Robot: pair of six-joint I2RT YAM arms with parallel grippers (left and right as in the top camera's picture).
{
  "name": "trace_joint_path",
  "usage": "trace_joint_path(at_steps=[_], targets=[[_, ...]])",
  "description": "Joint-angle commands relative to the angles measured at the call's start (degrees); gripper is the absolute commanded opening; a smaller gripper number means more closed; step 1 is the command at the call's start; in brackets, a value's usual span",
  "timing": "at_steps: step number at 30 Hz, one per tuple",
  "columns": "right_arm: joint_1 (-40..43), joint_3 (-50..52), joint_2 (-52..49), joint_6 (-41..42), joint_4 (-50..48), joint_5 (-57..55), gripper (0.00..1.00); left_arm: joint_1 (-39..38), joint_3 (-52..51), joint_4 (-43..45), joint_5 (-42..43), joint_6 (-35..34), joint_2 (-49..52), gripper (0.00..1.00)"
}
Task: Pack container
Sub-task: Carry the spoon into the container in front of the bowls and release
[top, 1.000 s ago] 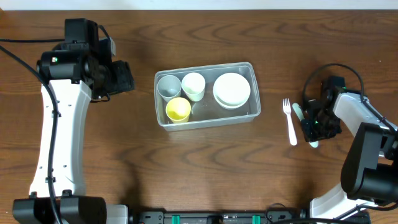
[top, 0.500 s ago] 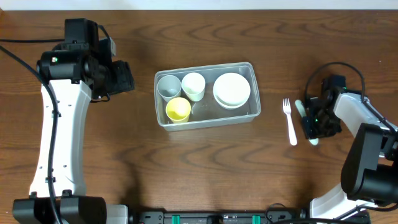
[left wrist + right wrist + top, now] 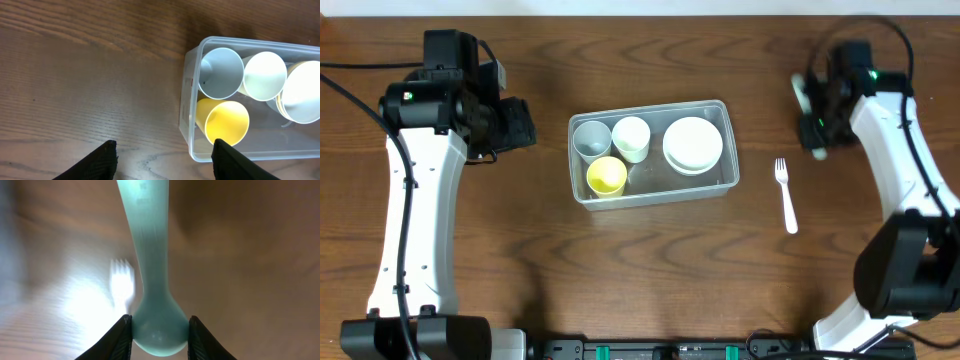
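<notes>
The clear plastic container (image 3: 722, 186) sits mid-table and holds a grey cup (image 3: 591, 138), a white cup (image 3: 631, 137), a yellow cup (image 3: 607, 176) and stacked white bowls (image 3: 693, 144). It also shows in the left wrist view (image 3: 186, 120). My right gripper (image 3: 812, 110) is lifted to the right of the container, shut on a pale teal spoon (image 3: 152, 260) by its bowl end. A white fork (image 3: 786, 197) lies on the table below it. My left gripper (image 3: 162, 160) is open and empty, left of the container.
The wood table (image 3: 650, 280) carries only the container and the fork. The left arm (image 3: 420, 200) stands along the left side, the right arm (image 3: 905, 170) along the right side.
My right gripper has lifted the teal spoon off the table beside the fork and moved it toward the back, away from the fork. The left arm has not moved.
</notes>
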State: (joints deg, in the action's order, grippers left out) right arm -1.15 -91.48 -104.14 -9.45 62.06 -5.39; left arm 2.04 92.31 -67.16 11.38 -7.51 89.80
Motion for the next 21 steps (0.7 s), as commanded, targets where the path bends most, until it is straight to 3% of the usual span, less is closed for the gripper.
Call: trace_joint_path(at_steps=[1, 7, 9, 21], targets=[[-8.1, -8.1, 3.1, -6.3, 0.5, 2.1, 0.01, 0.2, -0.2, -0.3, -0.4, -0.1, 0.2, 0.62], [-22.2, -10.2, 2.5, -33.8, -0.3, 4.2, 0.01, 0.2, -0.2, -0.3, -0.4, -0.1, 0.2, 0.62], [-25.5, -9.7, 1.6, -39.5, -0.3, 4.2, 0.01, 0.2, -0.2, -0.3, -0.5, -0.1, 0.2, 0.62], [-29.7, -9.5, -6.4, -41.0, 8.6, 9.1, 0.01, 0.2, -0.2, -0.5, -0.4, -0.1, 0.2, 0.62]])
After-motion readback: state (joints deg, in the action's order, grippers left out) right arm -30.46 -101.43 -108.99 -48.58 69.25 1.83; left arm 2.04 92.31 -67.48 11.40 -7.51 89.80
